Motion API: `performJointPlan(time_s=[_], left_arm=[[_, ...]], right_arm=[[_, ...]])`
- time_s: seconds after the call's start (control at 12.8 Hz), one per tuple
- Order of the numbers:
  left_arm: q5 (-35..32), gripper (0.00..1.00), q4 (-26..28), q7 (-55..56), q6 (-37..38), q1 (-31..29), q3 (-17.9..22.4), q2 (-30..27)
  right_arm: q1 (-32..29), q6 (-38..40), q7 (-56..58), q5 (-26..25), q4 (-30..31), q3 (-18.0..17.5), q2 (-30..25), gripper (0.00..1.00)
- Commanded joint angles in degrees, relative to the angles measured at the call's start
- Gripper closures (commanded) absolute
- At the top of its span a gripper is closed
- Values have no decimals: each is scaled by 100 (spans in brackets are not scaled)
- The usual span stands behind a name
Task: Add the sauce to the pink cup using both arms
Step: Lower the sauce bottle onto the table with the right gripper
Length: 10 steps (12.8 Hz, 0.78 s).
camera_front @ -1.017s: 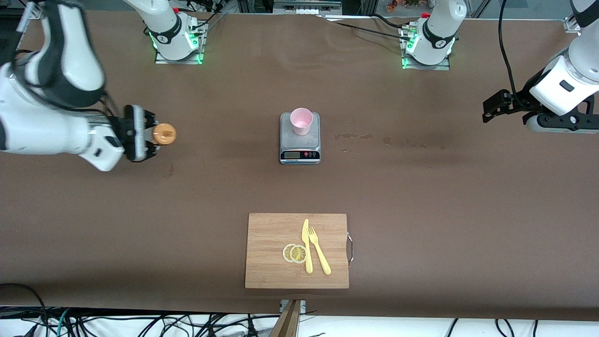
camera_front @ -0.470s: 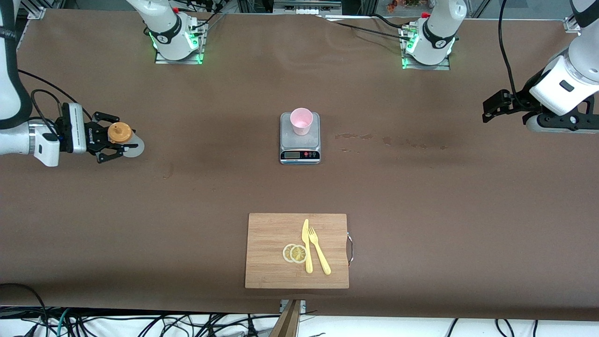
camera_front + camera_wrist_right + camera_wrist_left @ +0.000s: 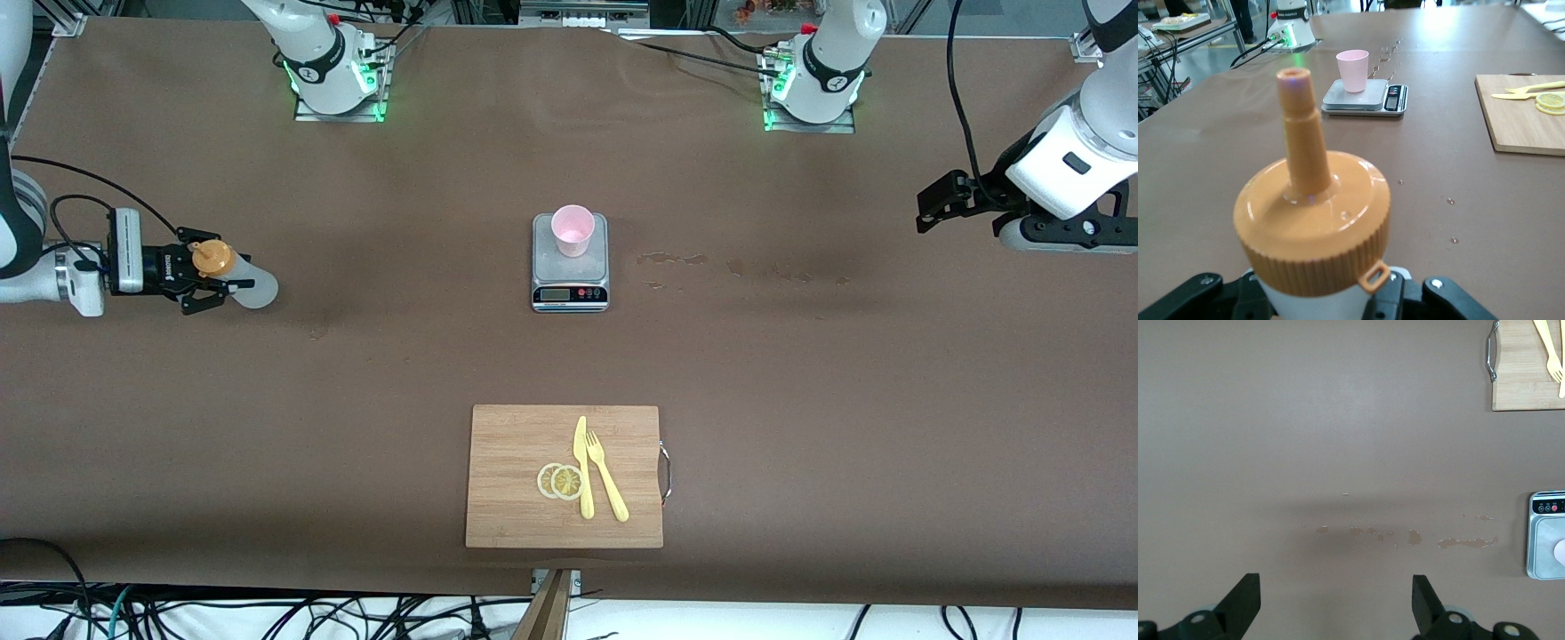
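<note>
The sauce point(image 3: 233, 276) bottle sits in the right gripper point(image 3: 200, 277), whose fingers are pinched on its body just below the orange cap point(image 3: 1313, 227), well away from the pink cup point(image 3: 573, 229) toward the right arm's end of the table, low over the table. The pink cup stands upright on the grey scale point(image 3: 570, 267), at the part of the platform farthest from the scale's display. To do this step well, I judge the bottle should be carried toward the cup with the nozzle kept up and the grip kept light, so nothing squirts out on the way, then tipped only once the nozzle is over the cup's mouth. The left gripper point(image 3: 944, 203) waits with its jaws spread, over the table well away from the cup toward the left arm's end. The cutting board point(image 3: 516, 444) lies nearer the front camera than the cup.
</note>
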<state>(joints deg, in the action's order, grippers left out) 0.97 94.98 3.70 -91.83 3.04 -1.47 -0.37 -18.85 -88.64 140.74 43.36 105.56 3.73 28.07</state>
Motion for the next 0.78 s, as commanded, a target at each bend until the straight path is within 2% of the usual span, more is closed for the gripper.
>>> performJointPlan(time_s=[0.0,0.39,0.7], left_arm=[[105,0,-156,17,130,-5,-3,55],[105,0,-156,17,130,-5,-3,55],[105,0,-156,8,130,-5,-3,55]], right_arm=[[-84,206,296,304,-263,119,469,56],[-145,180,392,586,-352,137,1015,55],[-145,145,393,647,-466,146,1095,52]])
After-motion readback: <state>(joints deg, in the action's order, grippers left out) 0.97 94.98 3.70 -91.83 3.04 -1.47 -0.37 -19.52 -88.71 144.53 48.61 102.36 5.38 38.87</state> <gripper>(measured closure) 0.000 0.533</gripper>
